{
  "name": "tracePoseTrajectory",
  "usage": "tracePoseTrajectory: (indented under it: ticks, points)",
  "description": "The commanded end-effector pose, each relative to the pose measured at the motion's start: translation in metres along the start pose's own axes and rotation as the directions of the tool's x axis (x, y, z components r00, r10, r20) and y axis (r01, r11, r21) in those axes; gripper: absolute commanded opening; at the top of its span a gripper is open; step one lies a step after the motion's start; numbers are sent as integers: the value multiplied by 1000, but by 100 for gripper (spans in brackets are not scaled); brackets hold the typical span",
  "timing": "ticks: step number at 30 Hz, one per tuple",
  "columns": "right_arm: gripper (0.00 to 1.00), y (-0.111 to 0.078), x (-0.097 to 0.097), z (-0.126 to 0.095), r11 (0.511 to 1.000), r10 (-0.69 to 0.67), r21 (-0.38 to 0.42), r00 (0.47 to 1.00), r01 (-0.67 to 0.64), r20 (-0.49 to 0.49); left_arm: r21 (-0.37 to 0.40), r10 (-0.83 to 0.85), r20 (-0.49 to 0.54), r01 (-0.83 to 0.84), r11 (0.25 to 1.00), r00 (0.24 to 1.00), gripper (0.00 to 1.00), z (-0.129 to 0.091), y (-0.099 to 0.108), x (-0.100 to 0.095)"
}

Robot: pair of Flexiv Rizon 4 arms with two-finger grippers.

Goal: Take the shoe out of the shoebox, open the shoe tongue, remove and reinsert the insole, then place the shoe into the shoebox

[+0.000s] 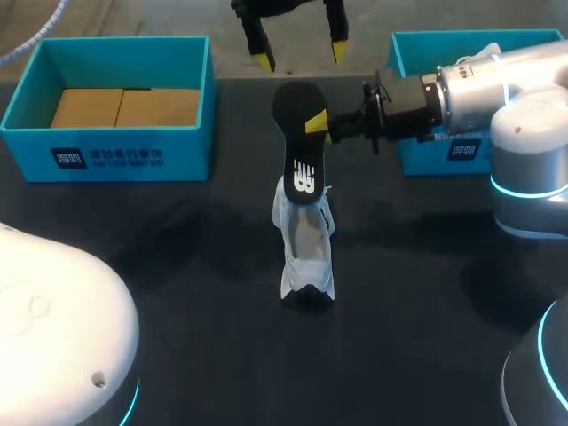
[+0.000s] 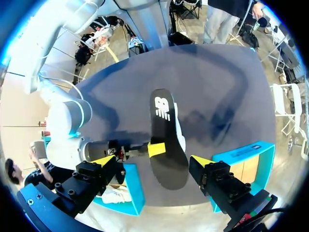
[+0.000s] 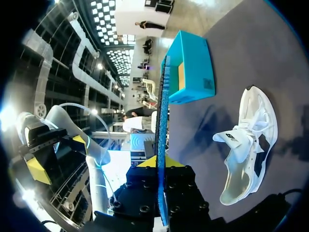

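My right gripper (image 1: 318, 124) comes in from the right and is shut on the black insole (image 1: 298, 146), holding it in the air above the white shoe (image 1: 307, 248). The shoe lies on the dark table with its tongue pulled open. In the right wrist view the insole (image 3: 161, 116) shows edge-on between the fingers of the right gripper (image 3: 158, 163), with the shoe (image 3: 248, 145) on the table beside it. My left gripper (image 1: 300, 55) hangs open above the far side of the table. In its wrist view the left gripper (image 2: 153, 162) looks down on the insole (image 2: 166, 140), apart from it.
A blue shoebox (image 1: 115, 98) with cardboard inside stands at the back left. A second blue box (image 1: 417, 53) sits at the back right, partly behind my right arm. The dark table (image 1: 177, 293) is bare around the shoe.
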State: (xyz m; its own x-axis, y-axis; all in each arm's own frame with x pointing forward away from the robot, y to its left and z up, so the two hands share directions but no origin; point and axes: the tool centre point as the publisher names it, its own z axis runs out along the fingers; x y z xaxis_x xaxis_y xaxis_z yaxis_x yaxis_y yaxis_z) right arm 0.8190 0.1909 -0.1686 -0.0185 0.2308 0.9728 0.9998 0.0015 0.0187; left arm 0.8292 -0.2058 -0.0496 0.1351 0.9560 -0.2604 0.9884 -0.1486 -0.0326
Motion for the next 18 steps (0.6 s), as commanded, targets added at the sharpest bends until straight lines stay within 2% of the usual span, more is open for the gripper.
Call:
tracePoseTrajectory:
  ticks: [1, 9, 18]
  points:
    - [0, 0, 2, -1, 1000, 3, 0, 1000, -3, 9, -46, 27, 120, -22, 999, 992, 100, 10, -7, 13]
    - [0, -3, 2, -9, 1000, 9, -15, 1000, -8, 14, -109, 52, 359, -14, 994, 932, 100, 20, -6, 25]
    - [0, -7, 6, -19, 1000, 10, -27, 1000, -10, 18, -154, 49, 604, 57, 986, 796, 100, 25, -10, 36]
